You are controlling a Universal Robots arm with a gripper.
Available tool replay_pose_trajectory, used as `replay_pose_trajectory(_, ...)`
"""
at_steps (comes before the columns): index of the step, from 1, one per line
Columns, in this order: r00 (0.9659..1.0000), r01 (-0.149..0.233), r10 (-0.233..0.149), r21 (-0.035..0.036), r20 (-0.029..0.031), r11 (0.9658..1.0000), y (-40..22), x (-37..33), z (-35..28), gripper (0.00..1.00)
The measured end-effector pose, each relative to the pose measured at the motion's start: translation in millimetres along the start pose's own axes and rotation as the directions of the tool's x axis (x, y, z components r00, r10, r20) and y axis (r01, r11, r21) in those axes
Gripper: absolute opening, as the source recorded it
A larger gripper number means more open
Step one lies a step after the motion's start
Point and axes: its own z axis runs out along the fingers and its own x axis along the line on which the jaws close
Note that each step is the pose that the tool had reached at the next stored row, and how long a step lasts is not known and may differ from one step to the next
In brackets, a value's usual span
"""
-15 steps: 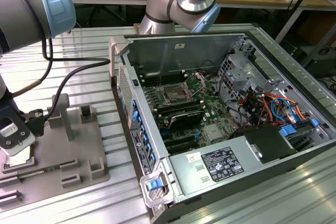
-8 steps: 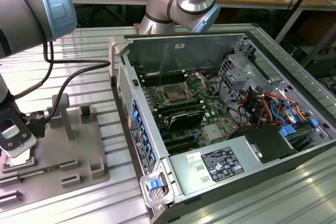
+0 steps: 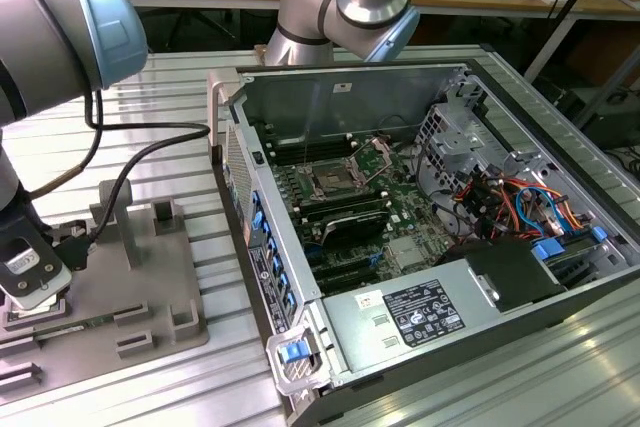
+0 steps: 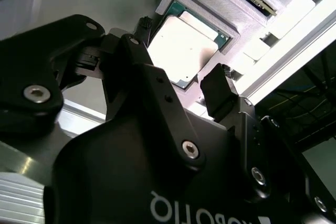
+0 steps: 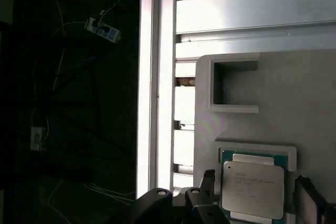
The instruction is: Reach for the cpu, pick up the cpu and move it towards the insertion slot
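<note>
Exterior view: the gripper (image 3: pixel 35 292) sits low at the exterior view's left edge, down over the grey fixture plate (image 3: pixel 140 297), which rests on the ribbed aluminium table (image 3: pixel 160 97). The insertion slot (image 3: pixel 333 183) is well apart from it, near the middle of the frame, on the motherboard inside the open computer case (image 3: pixel 400 327).

In both wrist views the cpu (image 4: pixel 184 51) (image 5: pixel 254 190) lies flat in its square nest in the plate, pale top up. The claw is released. Its black fingers (image 4: pixel 218 95) (image 5: pixel 207 179) are spread wide and stand one on each side of the chip, close beside its edges. I cannot tell whether either pad touches it.
</note>
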Motion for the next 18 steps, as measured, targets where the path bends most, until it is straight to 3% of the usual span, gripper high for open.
replay_pose_trajectory(7,1.0,-0.004,0.004,-0.0001,-0.0073,1.0,-0.2,-0.1,4.6,0.66)
replay_pose_trajectory(13,1.0,-0.004,0.004,-0.0003,-0.0073,1.0,-0.2,-0.2,5.3,0.65)
replay_pose_trajectory(14,1.0,-0.004,0.004,-0.0003,-0.0073,1.0,-0.2,-0.2,5.5,0.58)
replay_pose_trajectory(18,1.0,-0.004,0.004,-0.0003,-0.0073,1.0,-0.2,-0.3,5.7,0.55)
